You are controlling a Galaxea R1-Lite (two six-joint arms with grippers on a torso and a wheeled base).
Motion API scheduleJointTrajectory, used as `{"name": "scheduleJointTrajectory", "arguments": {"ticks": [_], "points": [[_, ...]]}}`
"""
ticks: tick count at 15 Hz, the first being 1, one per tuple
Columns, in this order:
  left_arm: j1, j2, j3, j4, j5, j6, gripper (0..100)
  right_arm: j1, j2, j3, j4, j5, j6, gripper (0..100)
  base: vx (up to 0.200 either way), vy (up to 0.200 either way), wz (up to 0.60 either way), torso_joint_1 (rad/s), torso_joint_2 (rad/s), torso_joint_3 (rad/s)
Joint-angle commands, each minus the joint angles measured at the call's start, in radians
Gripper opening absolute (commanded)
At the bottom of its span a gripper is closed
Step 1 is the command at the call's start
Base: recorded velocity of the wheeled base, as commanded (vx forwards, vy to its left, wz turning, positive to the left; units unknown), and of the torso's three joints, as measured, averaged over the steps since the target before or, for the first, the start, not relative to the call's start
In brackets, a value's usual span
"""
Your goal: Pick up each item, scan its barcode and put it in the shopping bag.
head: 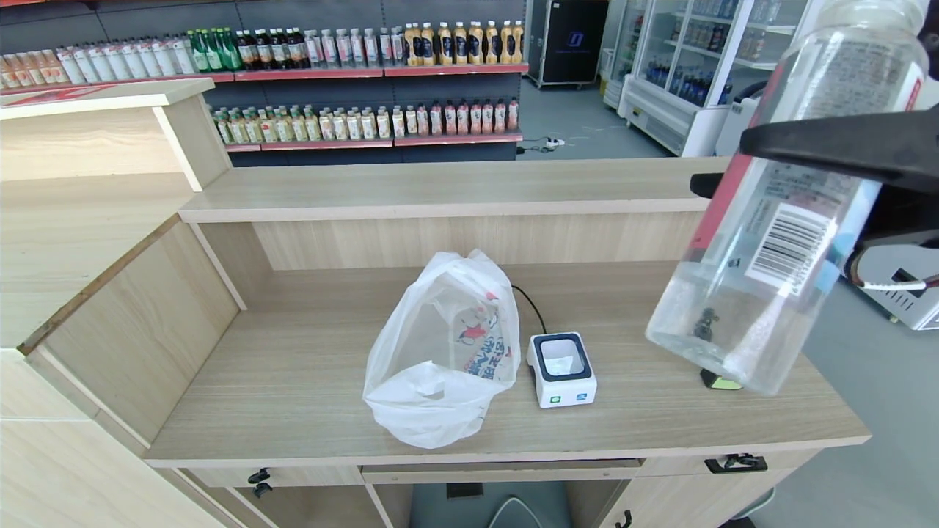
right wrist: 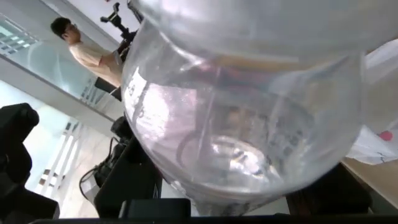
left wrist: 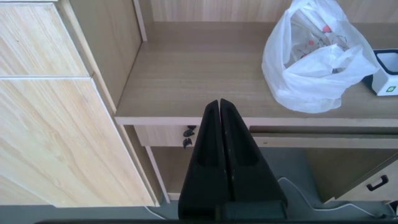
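Observation:
A clear plastic bottle point(head: 785, 213) hangs tilted high above the counter's right end, close to the head camera, its barcode label point(head: 788, 246) turned toward the camera. My right gripper point(head: 722, 163) is shut on its upper part, one black finger point(head: 843, 147) crossing the front. The bottle's top point(right wrist: 242, 106) looms large in the right wrist view. A white shopping bag point(head: 444, 352) stands open mid-counter, and a small white scanner point(head: 561, 369) sits just right of it. My left gripper point(left wrist: 219, 106) is shut and holds nothing, above and in front of the counter's front edge, left of the bag point(left wrist: 317, 62).
The wooden counter point(head: 293, 381) has a raised back ledge point(head: 440, 191) and a slanted side wall point(head: 147, 323) on its left. A small yellow-green object point(head: 719, 381) lies on the counter behind the bottle. Drawer handles point(head: 736, 463) sit under the front edge.

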Motion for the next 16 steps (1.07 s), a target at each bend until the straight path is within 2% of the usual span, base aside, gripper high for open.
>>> {"name": "scheduleJointTrajectory", "arguments": {"ticks": [1, 4, 5, 7, 11, 16], "points": [[0.000, 0.000, 0.000, 0.000, 0.000, -0.001, 0, 0.039, -0.022, -0.001, 0.002, 0.008, 0.000, 0, 0.000, 0.000, 0.00, 0.000, 0.00, 0.000], [0.000, 0.000, 0.000, 0.000, 0.000, -0.001, 0, 0.059, -0.033, -0.006, 0.004, 0.040, 0.002, 0, 0.000, 0.000, 0.00, 0.000, 0.00, 0.000], [0.000, 0.000, 0.000, 0.000, 0.000, 0.001, 0, 0.105, -0.036, -0.018, 0.007, 0.051, 0.003, 0, 0.000, 0.000, 0.00, 0.000, 0.00, 0.000], [0.000, 0.000, 0.000, 0.000, 0.000, -0.001, 0, 0.125, -0.033, -0.024, 0.004, 0.054, -0.003, 0, 0.000, 0.000, 0.00, 0.000, 0.00, 0.000], [0.000, 0.000, 0.000, 0.000, 0.000, 0.001, 0, 0.131, -0.045, -0.018, 0.007, 0.053, -0.003, 0, 0.000, 0.000, 0.00, 0.000, 0.00, 0.000], [0.000, 0.000, 0.000, 0.000, 0.000, -0.001, 0, 0.148, -0.076, 0.085, 0.007, 0.046, -0.046, 0, 0.000, 0.000, 0.00, 0.000, 0.00, 0.000]]}}
